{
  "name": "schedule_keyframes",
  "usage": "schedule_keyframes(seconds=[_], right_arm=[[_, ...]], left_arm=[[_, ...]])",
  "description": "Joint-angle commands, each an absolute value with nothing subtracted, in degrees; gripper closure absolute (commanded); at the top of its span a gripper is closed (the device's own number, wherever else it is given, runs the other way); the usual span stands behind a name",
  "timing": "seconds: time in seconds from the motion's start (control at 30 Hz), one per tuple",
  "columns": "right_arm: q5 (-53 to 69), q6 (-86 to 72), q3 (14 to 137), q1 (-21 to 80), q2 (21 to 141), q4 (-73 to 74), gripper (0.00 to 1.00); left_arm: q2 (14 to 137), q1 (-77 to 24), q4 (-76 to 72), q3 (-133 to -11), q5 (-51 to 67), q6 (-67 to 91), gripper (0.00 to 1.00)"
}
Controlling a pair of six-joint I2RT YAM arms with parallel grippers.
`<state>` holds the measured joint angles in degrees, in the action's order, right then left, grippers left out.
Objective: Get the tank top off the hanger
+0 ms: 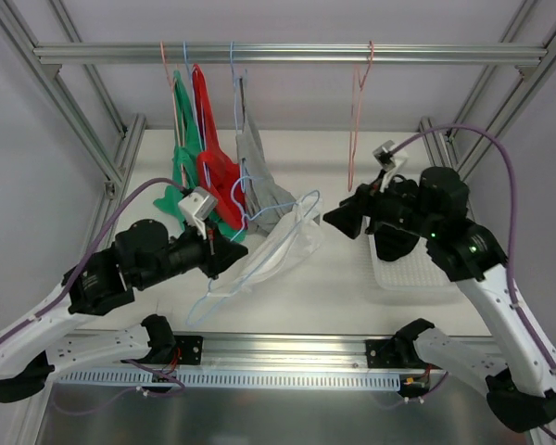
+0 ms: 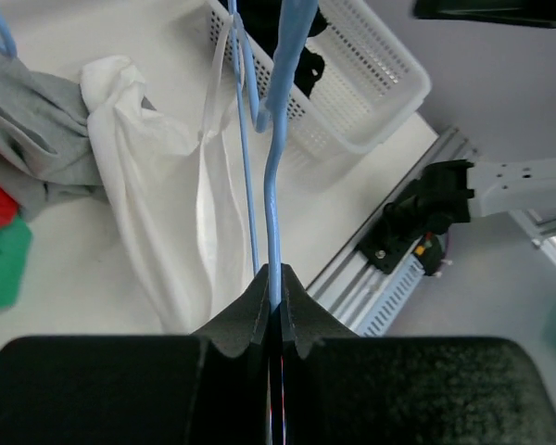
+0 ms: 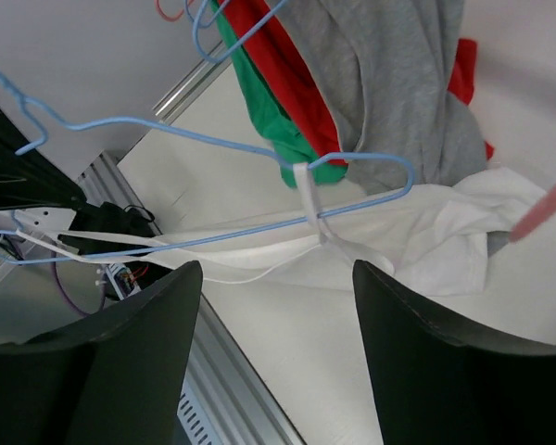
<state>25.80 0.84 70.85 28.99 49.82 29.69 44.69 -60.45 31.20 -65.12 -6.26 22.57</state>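
My left gripper [image 1: 233,252] is shut on the light-blue wire hanger [image 1: 224,287], held well above the table; in the left wrist view the jaws [image 2: 276,281] pinch the hanger's wire [image 2: 271,199]. The white tank top [image 1: 287,243] hangs from it and sags onto the table, one strap still looped over the hanger arm [image 3: 308,190]. My right gripper [image 1: 336,221] is open and empty, just right of the tank top. In the right wrist view its fingers [image 3: 276,273] frame the hanger [image 3: 213,130] and the white cloth [image 3: 426,232].
Green [image 1: 183,148], red [image 1: 213,158] and grey [image 1: 255,162] tank tops hang on hangers from the top rail [image 1: 287,53]. An empty pink hanger [image 1: 356,111] hangs to the right. A white basket [image 1: 410,271] holding something black sits under the right arm.
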Motion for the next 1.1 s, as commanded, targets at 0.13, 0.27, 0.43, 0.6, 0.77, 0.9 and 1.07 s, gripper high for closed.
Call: schedule_keyframes(seconds=[0.13, 0.27, 0.43, 0.6, 0.77, 0.9, 1.07], right_arm=[[25.06, 1.49, 71.10, 38.39, 58.61, 20.39, 0.43], [22.59, 2.63, 72.68, 40.95, 63.18, 20.39, 0.52], [19.87, 3.34, 71.90, 42.80, 65.74, 20.39, 0.50], [16.62, 4.13, 70.67, 43.68, 66.62, 20.39, 0.50], [15.29, 5.01, 70.49, 43.86, 67.32, 20.39, 0.57], [14.33, 5.19, 70.14, 43.86, 67.50, 20.39, 0.75], [14.59, 5.01, 69.79, 43.86, 68.03, 20.30, 0.84]], left_arm=[[35.60, -60.91, 29.71, -58.62, -1.24, 32.17, 1.00], [35.68, -61.00, 29.97, -59.24, -0.09, 32.08, 1.00], [35.77, -61.00, 29.97, -59.85, -0.09, 32.08, 1.00], [35.77, -61.00, 29.97, -60.47, -0.09, 31.46, 1.00], [35.77, -61.00, 29.97, -60.47, -0.17, 31.46, 1.00], [35.60, -61.00, 29.88, -60.29, -0.18, 31.38, 1.00], [34.89, -61.00, 29.97, -60.64, -0.18, 31.20, 1.00]])
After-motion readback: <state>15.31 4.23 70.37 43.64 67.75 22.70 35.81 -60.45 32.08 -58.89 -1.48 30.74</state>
